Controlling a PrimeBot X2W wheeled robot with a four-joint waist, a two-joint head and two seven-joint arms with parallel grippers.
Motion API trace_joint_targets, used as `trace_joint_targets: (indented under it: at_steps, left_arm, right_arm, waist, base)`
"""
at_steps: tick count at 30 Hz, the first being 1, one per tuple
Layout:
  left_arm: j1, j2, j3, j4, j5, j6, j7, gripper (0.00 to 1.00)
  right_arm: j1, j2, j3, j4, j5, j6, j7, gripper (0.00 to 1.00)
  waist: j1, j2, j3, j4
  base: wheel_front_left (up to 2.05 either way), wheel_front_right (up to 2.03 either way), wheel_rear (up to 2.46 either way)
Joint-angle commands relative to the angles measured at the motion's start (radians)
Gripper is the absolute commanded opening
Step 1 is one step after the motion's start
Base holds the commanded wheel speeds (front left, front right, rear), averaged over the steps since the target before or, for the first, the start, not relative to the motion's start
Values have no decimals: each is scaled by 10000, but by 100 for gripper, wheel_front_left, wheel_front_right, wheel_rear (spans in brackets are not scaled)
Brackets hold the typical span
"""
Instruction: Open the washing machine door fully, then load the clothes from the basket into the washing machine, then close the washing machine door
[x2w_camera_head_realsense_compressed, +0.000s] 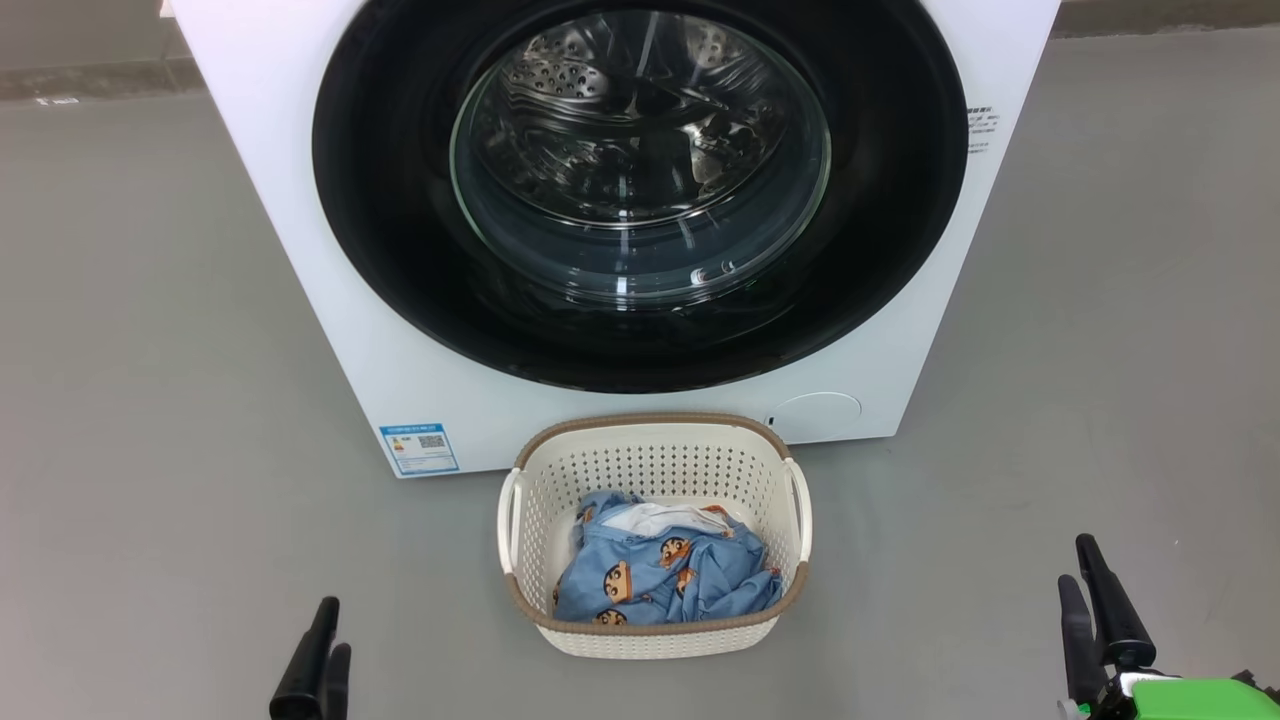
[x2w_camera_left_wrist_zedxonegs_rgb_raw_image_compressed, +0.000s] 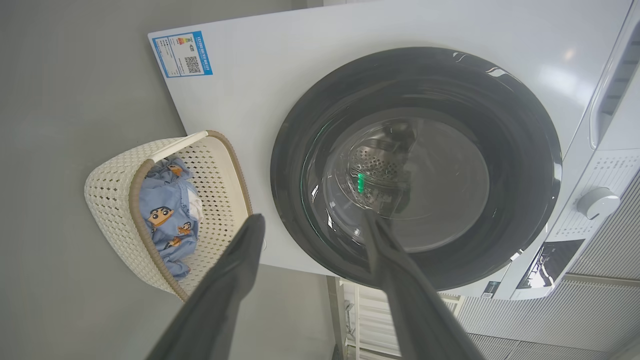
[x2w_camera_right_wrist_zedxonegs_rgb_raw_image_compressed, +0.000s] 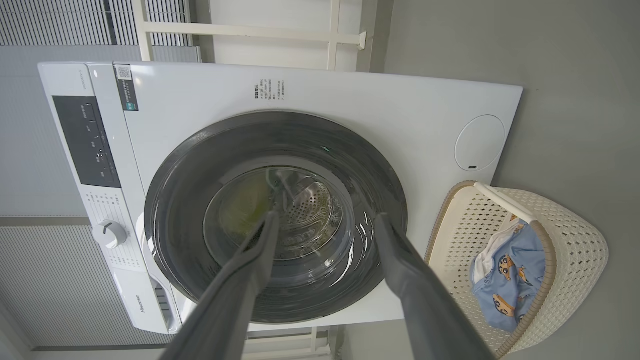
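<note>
The clothes (x2w_camera_head_realsense_compressed: 665, 575), light blue with cartoon faces and some white, are held as 1 crumpled bundle in the basket (x2w_camera_head_realsense_compressed: 655, 465), which is set on the grey floor (x2w_camera_head_realsense_compressed: 150, 400) just in front of the washing machine (x2w_camera_head_realsense_compressed: 290, 250). The washing machine door (x2w_camera_head_realsense_compressed: 400, 250) is seen shut, and the steel drum (x2w_camera_head_realsense_compressed: 620, 120) is visible through its glass. A blue label sticker (x2w_camera_head_realsense_compressed: 420, 448) with a QR code and a round cover (x2w_camera_head_realsense_compressed: 817, 415) are placed low on the front. "Hisense" (x2w_camera_right_wrist_zedxonegs_rgb_raw_image_compressed: 142, 303) can be read near the knob (x2w_camera_right_wrist_zedxonegs_rgb_raw_image_compressed: 109, 234); the other print is too small to read. The left gripper (x2w_camera_head_realsense_compressed: 333, 625) and right gripper (x2w_camera_head_realsense_compressed: 1077, 560) are held spread, with nothing between the fingers, on either side of the basket.
</note>
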Motion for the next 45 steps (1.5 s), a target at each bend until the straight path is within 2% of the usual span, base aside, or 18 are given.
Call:
trace_joint_targets:
  at_steps: [1, 13, 28, 45]
  left_arm:
    - [-363, 164, 36, -323, 133, -30, -114, 100]
    - [-412, 195, -150, -438, 1005, -41, -466, 100]
    - [-507, 234, -90, -375, 3221, -56, -909, 100]
    - [-613, 276, -138, -430, 5215, -71, -1379, 100]
  right_arm:
    - [-91, -87, 22, -356, -110, 4, -107, 100]
    - [-12, -161, 66, -814, -1169, 6, -457, 100]
    - [29, -326, 122, -1259, -3131, 8, -896, 100]
    - [58, -734, 340, -1690, -5830, 10, -1362, 100]
  waist:
    - [-1, 0, 2, 3]
    - [-1, 0, 23, 36]
    - [-1, 0, 40, 75]
    - [-1, 0, 62, 90]
  base:
    - [0, 0, 0]
    - [0, 0, 0]
    - [0, 0, 0]
    - [0, 0, 0]
